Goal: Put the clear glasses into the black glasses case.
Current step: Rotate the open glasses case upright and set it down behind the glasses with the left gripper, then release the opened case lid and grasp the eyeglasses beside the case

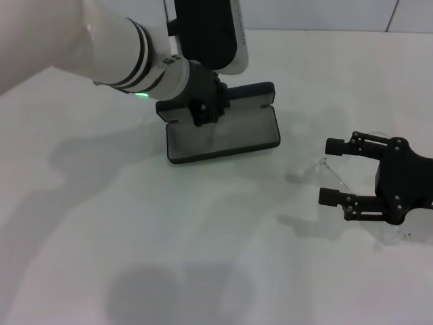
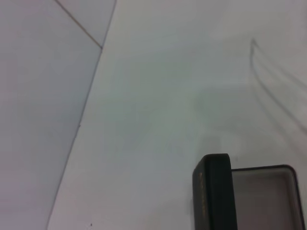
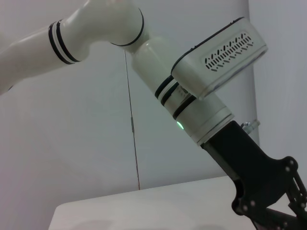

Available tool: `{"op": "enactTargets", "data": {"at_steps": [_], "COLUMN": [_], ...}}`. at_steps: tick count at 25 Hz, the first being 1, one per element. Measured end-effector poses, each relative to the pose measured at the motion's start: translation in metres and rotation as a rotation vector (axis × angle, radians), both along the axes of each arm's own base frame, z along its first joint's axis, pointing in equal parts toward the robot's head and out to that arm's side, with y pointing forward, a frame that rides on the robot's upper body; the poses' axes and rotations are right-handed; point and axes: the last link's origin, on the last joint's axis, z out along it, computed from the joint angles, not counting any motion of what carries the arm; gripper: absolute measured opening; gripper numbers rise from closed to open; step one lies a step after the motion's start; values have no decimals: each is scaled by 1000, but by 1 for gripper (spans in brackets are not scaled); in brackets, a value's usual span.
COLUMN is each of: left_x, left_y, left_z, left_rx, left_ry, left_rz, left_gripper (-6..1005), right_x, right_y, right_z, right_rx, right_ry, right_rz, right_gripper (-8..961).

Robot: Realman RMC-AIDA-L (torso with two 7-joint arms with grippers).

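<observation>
Hovering spread-fingered over the clear glasses point(image 1: 352, 186) — right gripper point(image 1: 330, 170); left gripper point(image 1: 203, 115) at the black glasses case point(image 1: 223, 139), grip unclear.

The rear left part of the black glasses case point(image 1: 223, 135) is covered by the left gripper point(image 1: 203, 115), whose fingertips cannot be made out. The clear glasses point(image 1: 338, 179) are partly hidden beneath the right gripper point(image 1: 330, 170), their outline barely traceable against the table point(image 1: 135, 237)

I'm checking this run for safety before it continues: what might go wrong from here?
The clear glasses are nearly invisible on the white table, so the open right gripper above them may misjudge its grasp. The left gripper sits over the open black glasses case and may block placement or nudge it.
</observation>
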Motion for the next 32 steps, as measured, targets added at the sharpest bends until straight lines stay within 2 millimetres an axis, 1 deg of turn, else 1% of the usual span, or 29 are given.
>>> {"op": "enactTargets", "data": {"at_steps": [6,10,12,13,14,17,19,20,23,26,27,29,30,31,32], "left_x": [-5,-9,-6,0,2,12,16,14,4,-16,-25,-43,-51,-63,-71], "left_y": [-2,-4,-5,-6,-6,-13,-20,-26,-47,-66,-71,-83,-88,-94,-99], "left_z": [-2,-4,-3,2,3,21,39,49,76,96,99,100,99,95,93], "left_rx": [11,10,13,19,22,11,-7,-28,-112,-159,-168,-187,-195,-207,-212], "left_ry": [-1,14,-4,-56,-74,-260,-412,-489,-727,-926,-974,-1060,-1090,-1125,-1155], "left_rz": [-5,-4,-1,6,10,50,64,65,59,51,51,39,33,30,25], "left_gripper": [193,308,365,394,423,511,512,512,513,513,514,514,514,514,514], "right_x": [0,0,0,1,1,1,2,2,4,-1,-3,-14,-19,-30,-34], "right_y": [0,0,-1,-1,-1,-1,0,1,8,21,25,37,41,48,51], "right_z": [0,0,0,1,1,2,5,8,23,46,52,71,77,84,87], "right_rx": [0,0,0,0,1,3,1,-1,-32,-95,-116,-172,-192,-203,-213], "right_ry": [0,1,2,4,7,19,30,37,59,45,25,-63,-116,-181,-223], "right_rz": [0,0,-1,-2,-3,-13,-36,-54,-141,-228,-246,-305,-340,-367,-389], "right_gripper": [792,792,792,792,792,791,791,791,791,791,791,791,791,791,791]}}
